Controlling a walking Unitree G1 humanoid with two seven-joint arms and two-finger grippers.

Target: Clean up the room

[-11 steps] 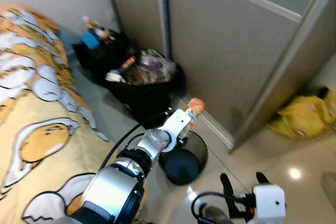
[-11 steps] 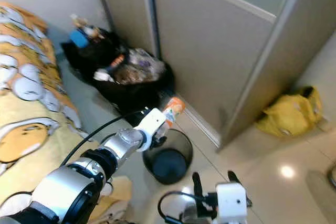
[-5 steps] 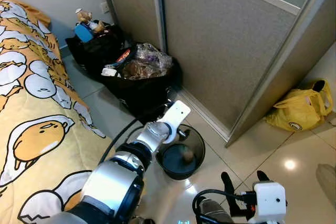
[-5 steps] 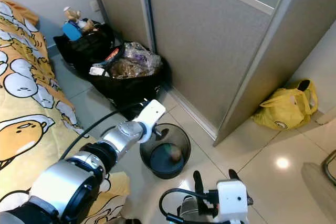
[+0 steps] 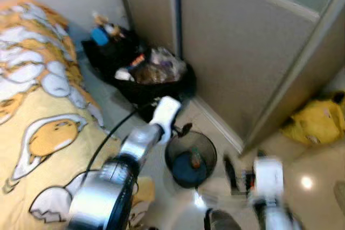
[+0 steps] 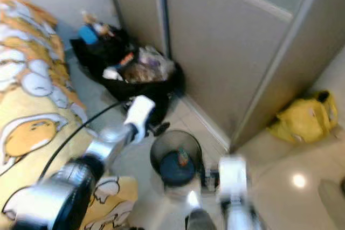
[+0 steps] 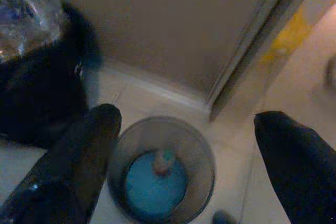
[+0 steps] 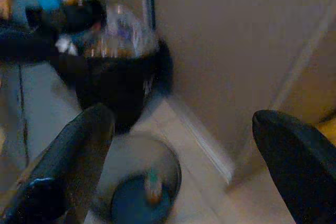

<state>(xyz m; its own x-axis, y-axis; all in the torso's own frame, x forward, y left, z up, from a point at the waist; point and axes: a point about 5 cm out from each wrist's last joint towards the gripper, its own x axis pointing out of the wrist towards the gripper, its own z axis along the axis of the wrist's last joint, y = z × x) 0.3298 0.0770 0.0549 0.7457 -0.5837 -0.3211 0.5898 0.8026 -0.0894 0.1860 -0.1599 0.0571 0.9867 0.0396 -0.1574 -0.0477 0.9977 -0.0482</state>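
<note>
Standing on glossy pale floor tiles (image 5: 318, 187), a small round wastebasket (image 5: 191, 158) of dark wire mesh holds a little bottle (image 5: 195, 159) with an orange and pale body, lying on its blue-looking bottom. The left tool (image 7: 189, 145) hangs above the bin's rim, its two black fingers (image 7: 89, 145) spread wide and holding nothing; the silver left arm (image 5: 137, 144) with its white wrist block reaches toward the bin from the bed side. The right tool (image 8: 181, 145) is also spread wide and empty, aimed at the same bin; in the head views its white block (image 5: 268, 173) is blurred just beside the bin.

Behind the bin slumps a soft black bag (image 5: 156, 82), stuffed with crinkled clear plastic and wrappers. A second black bag (image 5: 105, 47) farther back holds a blue item and small bottles. A quilted bedspread (image 5: 38, 106), orange with white egg cartoons, covers the bed. A crumpled yellow bag (image 5: 318, 125) lies by the grey sliding door (image 5: 242, 52).
</note>
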